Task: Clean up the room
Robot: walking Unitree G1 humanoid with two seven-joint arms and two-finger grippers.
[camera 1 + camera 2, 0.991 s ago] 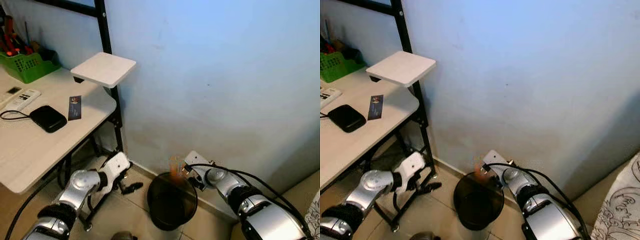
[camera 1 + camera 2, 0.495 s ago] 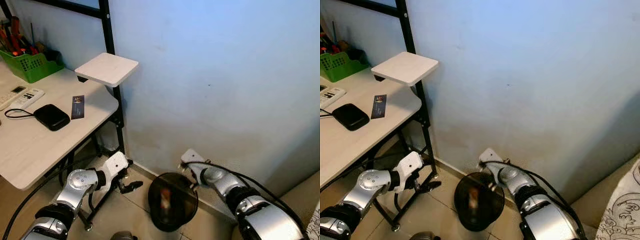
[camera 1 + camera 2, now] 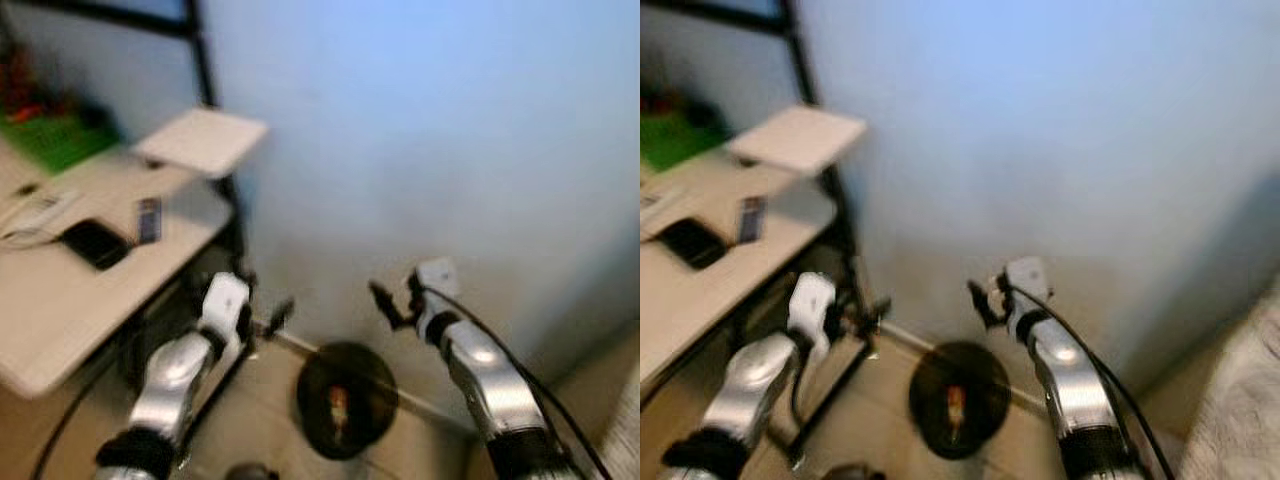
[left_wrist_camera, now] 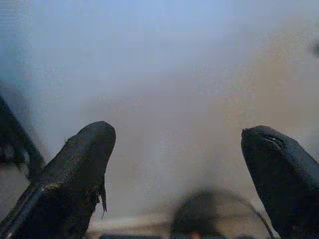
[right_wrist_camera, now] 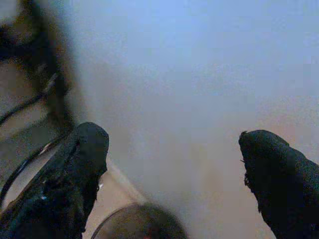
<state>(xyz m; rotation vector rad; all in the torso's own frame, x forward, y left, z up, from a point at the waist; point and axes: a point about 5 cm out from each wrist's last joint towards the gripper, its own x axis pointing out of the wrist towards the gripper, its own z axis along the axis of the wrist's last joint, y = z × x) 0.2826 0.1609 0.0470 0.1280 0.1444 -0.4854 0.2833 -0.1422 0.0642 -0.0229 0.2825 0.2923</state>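
We've got both claws spread empty, left claw point(image 3: 275, 316) and right claw point(image 3: 385, 303) raised clear of the round black bin point(image 3: 345, 398) (orange scrap inside).

Nothing is reading legibly here; motion blur is smearing every surface, and no text, label, brand or number is showing.

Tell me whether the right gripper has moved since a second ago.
Yes. The right gripper has risen from the rim of the black bin and now hangs open above it, against the wall.
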